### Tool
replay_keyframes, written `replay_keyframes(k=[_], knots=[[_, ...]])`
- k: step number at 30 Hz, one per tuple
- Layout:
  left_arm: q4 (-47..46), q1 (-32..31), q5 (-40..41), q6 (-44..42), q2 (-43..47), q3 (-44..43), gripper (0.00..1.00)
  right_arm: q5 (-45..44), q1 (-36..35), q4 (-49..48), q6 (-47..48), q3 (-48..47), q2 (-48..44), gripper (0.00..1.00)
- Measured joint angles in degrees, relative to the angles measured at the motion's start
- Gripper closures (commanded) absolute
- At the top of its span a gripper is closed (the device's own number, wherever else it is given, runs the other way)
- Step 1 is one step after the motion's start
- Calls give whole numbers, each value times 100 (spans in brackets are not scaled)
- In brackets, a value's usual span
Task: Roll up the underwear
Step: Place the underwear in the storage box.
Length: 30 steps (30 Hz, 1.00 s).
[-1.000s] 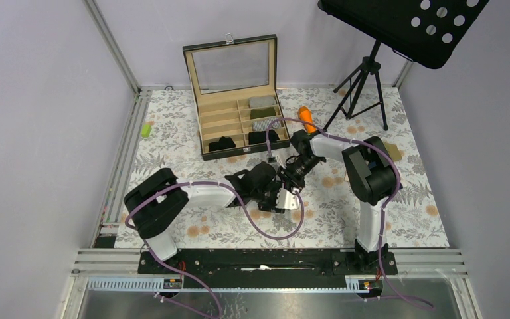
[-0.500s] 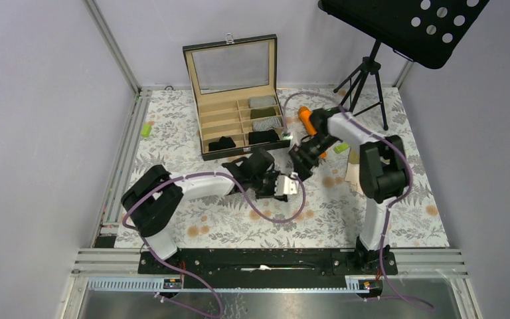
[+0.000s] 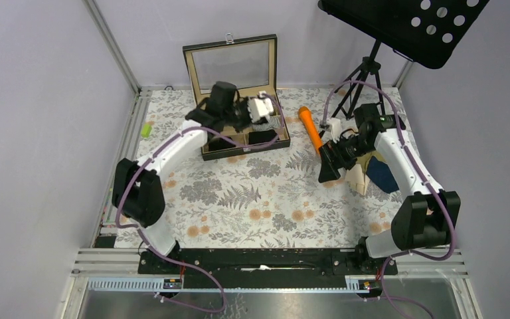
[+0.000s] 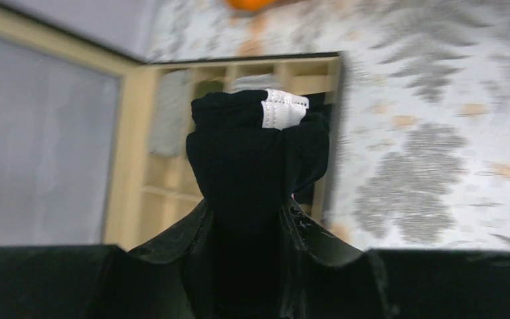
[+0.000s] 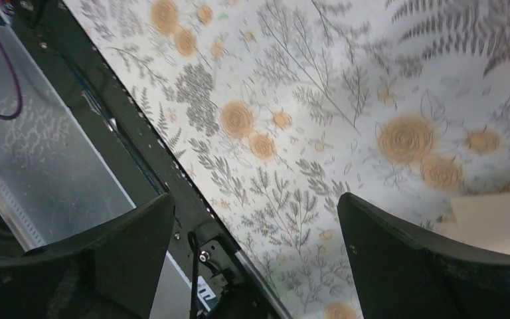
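- Black brief (image 4: 252,159) in my left gripper (image 4: 249,222): white ribbed tab.
- Box (image 3: 239,151): black outside, tan inside.
- Cloth (image 3: 239,199): white, with grey ferns and orange-tan flowers.
- Stick (image 3: 309,125): orange.
- Cylinder (image 3: 146,129), far left: light green.
- Navy brief (image 3: 382,174), right.
- My right gripper (image 5: 255,199): black.

The left gripper (image 4: 247,211) clamps a black underwear roll (image 4: 255,159) between its 2 fingers (image 4: 172,242). The bundle stands up out of the jaws, with 1 white trim patch (image 4: 284,109) at its top right. Beyond it, blurred, lies a tan divided box (image 4: 166,173), its glass lid (image 4: 40,133) on the left. A floral tablecloth (image 4: 438,133) fills the right, and an orange object (image 4: 252,3) is cut off at the far edge.
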<state>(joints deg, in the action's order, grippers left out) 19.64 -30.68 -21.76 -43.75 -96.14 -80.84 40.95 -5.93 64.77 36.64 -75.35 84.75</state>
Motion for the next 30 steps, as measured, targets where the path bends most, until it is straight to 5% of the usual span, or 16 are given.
replay_keyframes(k=[6, 13, 30], knots=[[260, 946, 140, -446, -981, -1178, 100, -588, 0, -140, -254, 573, -129, 1], [1014, 1493, 116, -1005, -1878, -1458, 100, -750, 33, -190, -293, 866, -468, 1], [1272, 1617, 22, -1762, -2396, -1231, 100, -645, 44, -186, -199, 1233, -490, 1]])
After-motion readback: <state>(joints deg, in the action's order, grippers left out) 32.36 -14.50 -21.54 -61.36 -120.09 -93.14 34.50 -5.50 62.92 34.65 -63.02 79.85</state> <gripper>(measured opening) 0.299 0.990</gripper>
